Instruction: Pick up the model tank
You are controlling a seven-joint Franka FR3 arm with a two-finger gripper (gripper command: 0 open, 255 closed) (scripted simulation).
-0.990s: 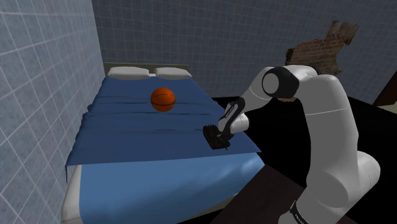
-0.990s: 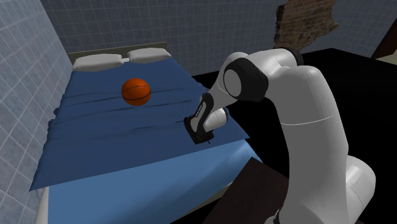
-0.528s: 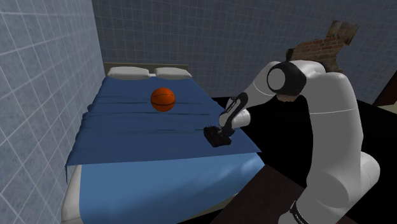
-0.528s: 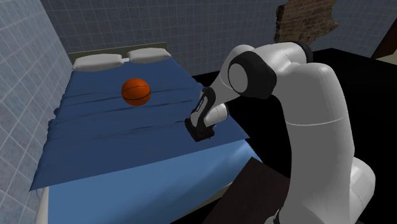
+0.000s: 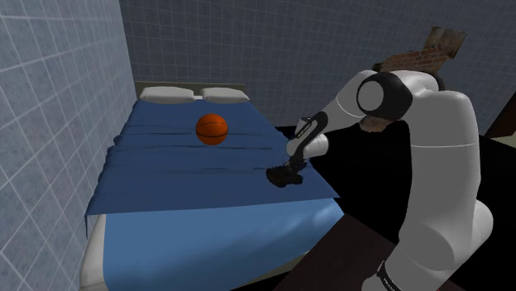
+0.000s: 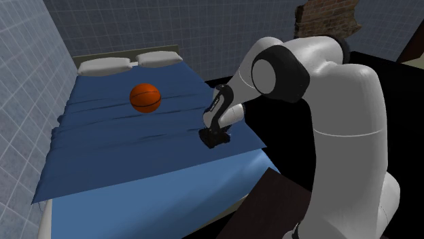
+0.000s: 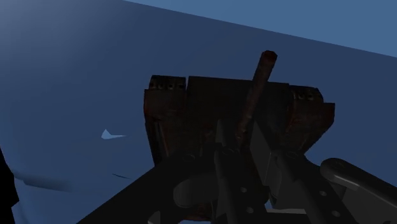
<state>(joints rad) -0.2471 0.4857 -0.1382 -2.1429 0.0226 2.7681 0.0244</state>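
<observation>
Dark reddish-brown model tank (image 7: 191, 118) on blue bedsheet (image 5: 182, 169) near the arm-side edge, black gripper (image 7: 247, 164) clamped on its turret, 1 orange basketball (image 5: 212, 128) well apart, 2 pillows (image 5: 168, 93) beyond.

A bed under a rumpled blue blanket (image 5: 165, 178) carries a round orange basketball (image 5: 212, 128), which rests toward 12 o'clock from the blanket's centre. Two white pillows (image 5: 168, 94) lie side by side farther along at 12 o'clock. Blue-grey tiled walls (image 5: 50, 91) stand at 9 and 12 o'clock of the bed, and a patch of bare red brick (image 5: 413, 59) shows at 2 o'clock from the ball, above a black area (image 5: 355, 175).
</observation>
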